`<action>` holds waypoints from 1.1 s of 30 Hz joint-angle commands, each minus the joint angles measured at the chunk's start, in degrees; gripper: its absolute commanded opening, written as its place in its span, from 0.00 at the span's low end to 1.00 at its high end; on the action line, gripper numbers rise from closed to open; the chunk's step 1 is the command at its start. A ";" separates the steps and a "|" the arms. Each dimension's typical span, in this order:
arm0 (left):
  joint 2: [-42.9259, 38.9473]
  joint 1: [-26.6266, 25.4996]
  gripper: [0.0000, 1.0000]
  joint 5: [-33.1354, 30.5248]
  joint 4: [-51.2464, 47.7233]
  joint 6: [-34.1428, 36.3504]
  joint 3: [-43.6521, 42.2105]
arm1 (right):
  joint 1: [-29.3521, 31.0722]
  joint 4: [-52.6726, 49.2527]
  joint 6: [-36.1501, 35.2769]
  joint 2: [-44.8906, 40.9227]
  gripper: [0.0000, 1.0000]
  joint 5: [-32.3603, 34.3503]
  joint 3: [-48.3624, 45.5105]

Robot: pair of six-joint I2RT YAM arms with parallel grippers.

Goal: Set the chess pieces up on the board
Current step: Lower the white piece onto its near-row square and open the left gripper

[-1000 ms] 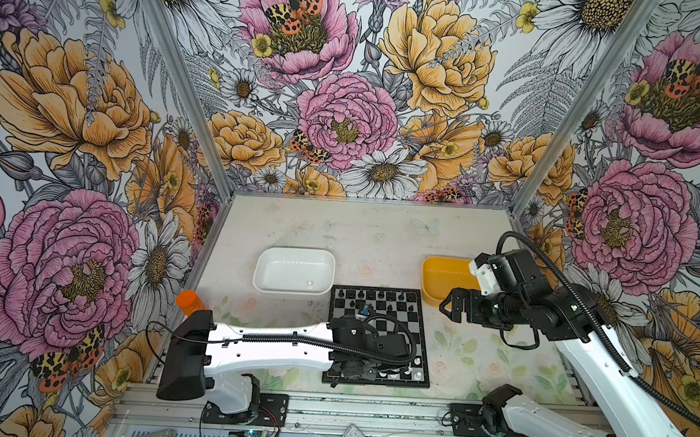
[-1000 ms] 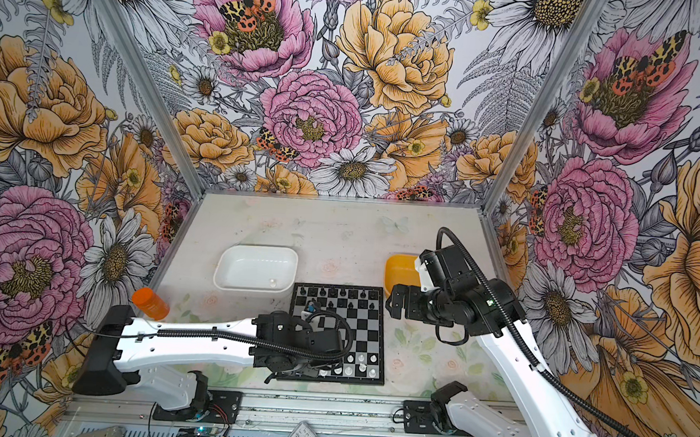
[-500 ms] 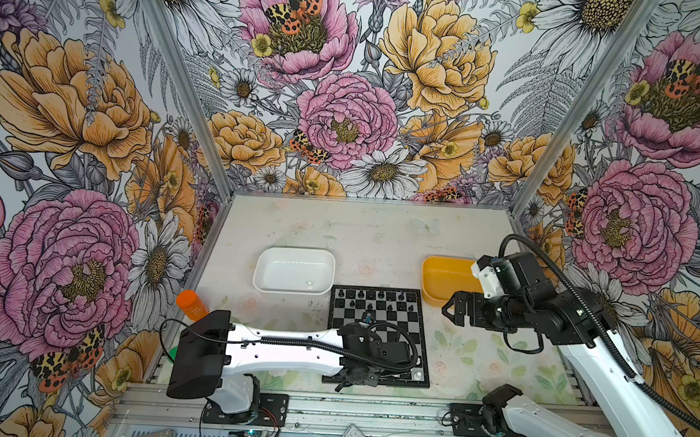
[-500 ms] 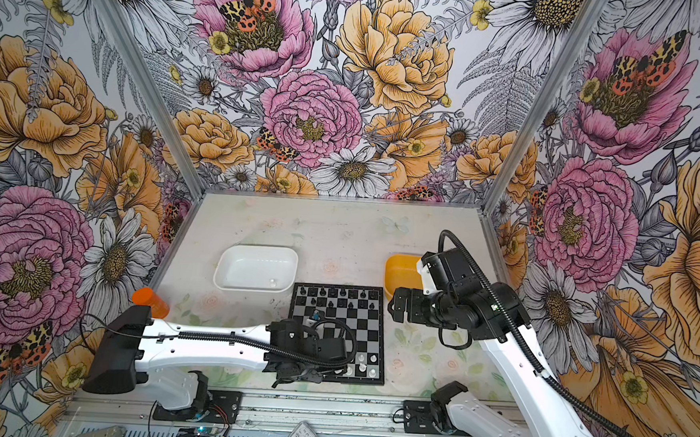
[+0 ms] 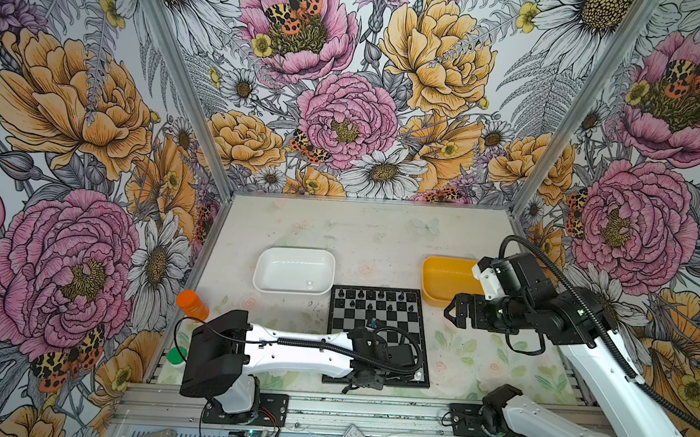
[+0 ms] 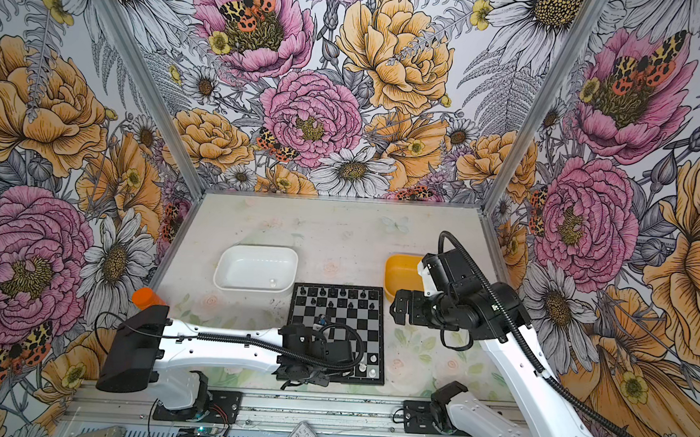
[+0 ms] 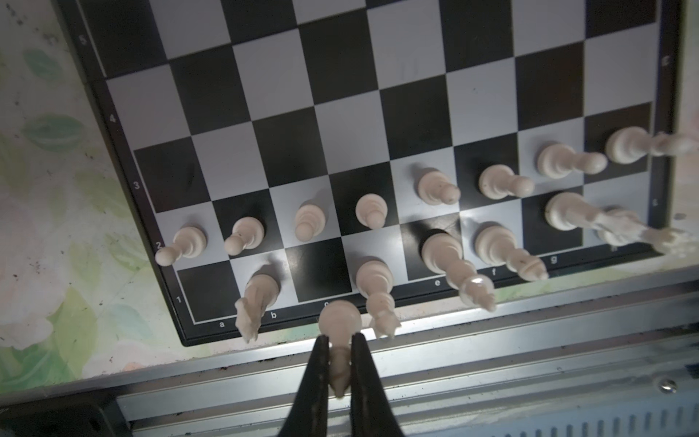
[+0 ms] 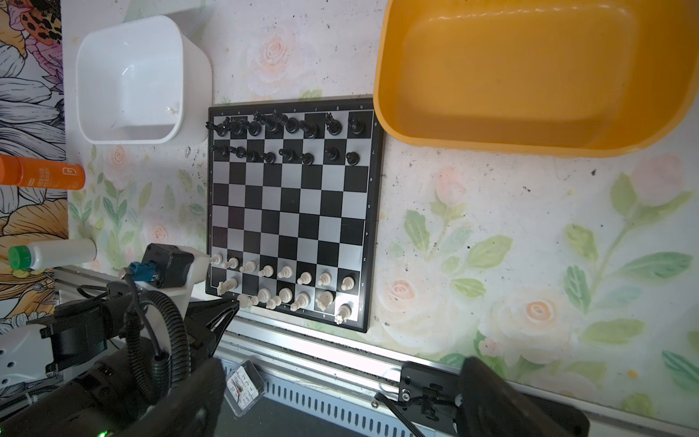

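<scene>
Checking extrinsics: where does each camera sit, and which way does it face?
Top views: high at the front, looking down and inward; left arm, right arm, board show.
Left wrist: on the left arm, looking along the left gripper, shut on a white piece, at the board's white rows.
Right wrist: on the right arm beside the board, looking down on board, white tray, yellow tray, left arm.
Shared: both wrist views show the held white piece.
</scene>
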 commanded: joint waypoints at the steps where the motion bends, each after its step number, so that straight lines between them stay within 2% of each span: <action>1: -0.75 0.71 0.08 0.97 2.02 0.22 -1.70 | 0.09 -0.36 -0.66 -0.33 0.99 1.02 1.94; 33: -0.04 3.65 0.08 2.97 3.72 2.94 -3.24 | -0.09 -0.84 -0.04 -1.08 0.99 1.68 1.44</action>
